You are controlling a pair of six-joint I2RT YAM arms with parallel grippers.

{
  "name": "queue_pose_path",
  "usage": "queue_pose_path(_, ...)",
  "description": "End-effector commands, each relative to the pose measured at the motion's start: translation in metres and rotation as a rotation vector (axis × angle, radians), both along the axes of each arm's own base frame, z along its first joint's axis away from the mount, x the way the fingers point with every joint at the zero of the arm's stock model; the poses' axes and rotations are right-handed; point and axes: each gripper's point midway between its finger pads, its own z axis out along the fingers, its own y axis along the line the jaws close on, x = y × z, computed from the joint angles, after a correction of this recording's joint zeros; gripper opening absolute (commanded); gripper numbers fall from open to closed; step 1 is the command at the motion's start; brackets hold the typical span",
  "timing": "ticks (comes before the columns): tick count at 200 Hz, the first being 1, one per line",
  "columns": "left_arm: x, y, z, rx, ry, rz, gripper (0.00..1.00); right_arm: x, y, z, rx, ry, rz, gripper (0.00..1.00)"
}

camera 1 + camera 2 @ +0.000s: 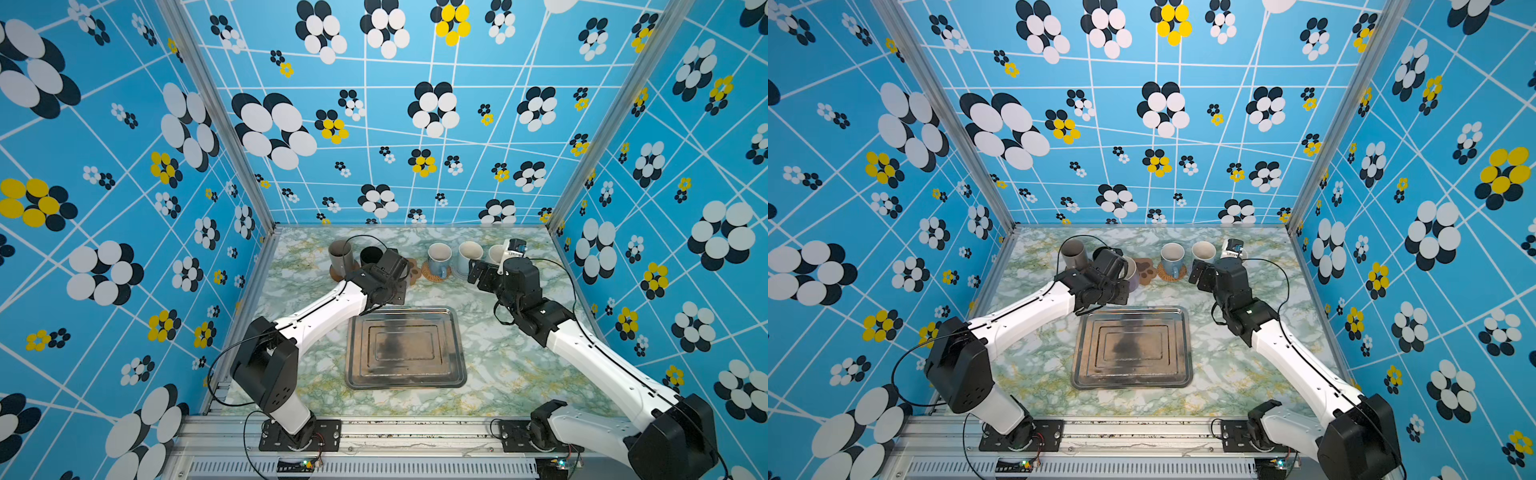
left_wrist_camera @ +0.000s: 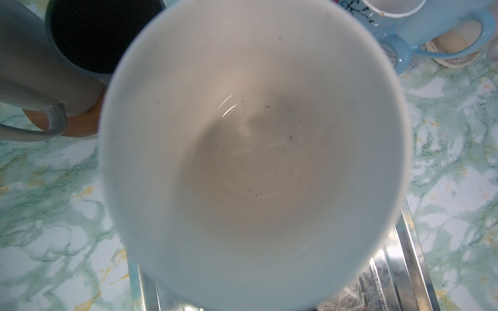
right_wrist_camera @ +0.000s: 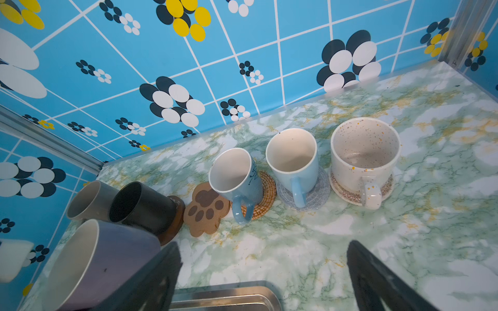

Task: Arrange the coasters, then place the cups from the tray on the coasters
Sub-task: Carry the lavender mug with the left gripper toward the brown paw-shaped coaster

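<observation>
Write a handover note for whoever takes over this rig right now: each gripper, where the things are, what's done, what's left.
Left gripper: shut on the lavender mug, held near the row.
Right gripper: open, empty.
Tray: empty.
Done: steel cup, black mug, light blue mug on the rattan coaster, second light blue mug and speckled cream mug stand on coasters.
Left: set the lavender mug on the bare paw-print coaster.

six cups (image 3: 293, 161), six coasters (image 3: 206, 210), one tray (image 1: 405, 361)
</observation>
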Motion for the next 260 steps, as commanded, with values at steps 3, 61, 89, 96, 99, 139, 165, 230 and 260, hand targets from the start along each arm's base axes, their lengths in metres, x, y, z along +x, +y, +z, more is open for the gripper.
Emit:
queue_pose_path(3,0.023,-0.013,0.026,-0.052,-0.076,-0.022,0.0,0.001,-0.003,-0.004,-0.012,0.001,0.003,0.98)
queue_pose_path(61,0.045,-0.017,0.026,-0.038,-0.066,-0.032,0.0,0.002,-0.007,-0.008,-0.021,0.008,-0.007,0.98)
queue_pose_path(89,0.056,-0.022,0.024,-0.026,-0.061,-0.042,0.0,0.003,-0.008,-0.01,-0.024,0.013,-0.009,0.98)
queue_pose_path(96,0.058,-0.023,0.024,-0.023,-0.06,-0.046,0.0,0.004,-0.009,-0.01,-0.025,0.013,-0.01,0.98)
queue_pose_path(99,0.06,-0.023,0.023,-0.022,-0.06,-0.046,0.0,0.004,-0.008,-0.011,-0.026,0.014,-0.01,0.98)
queue_pose_path(139,0.075,-0.029,0.014,-0.026,-0.052,-0.039,0.0,0.006,-0.01,-0.013,-0.03,0.021,-0.015,0.98)
queue_pose_path(165,0.083,-0.033,0.008,-0.021,-0.048,-0.039,0.0,0.006,-0.013,-0.014,-0.035,0.025,-0.018,0.98)
queue_pose_path(230,0.099,-0.036,-0.005,0.018,-0.041,-0.047,0.0,0.005,-0.019,-0.019,-0.043,0.035,-0.033,0.98)
queue_pose_path(260,0.104,-0.036,-0.014,0.041,-0.036,-0.042,0.0,0.006,-0.02,-0.02,-0.044,0.038,-0.036,0.98)
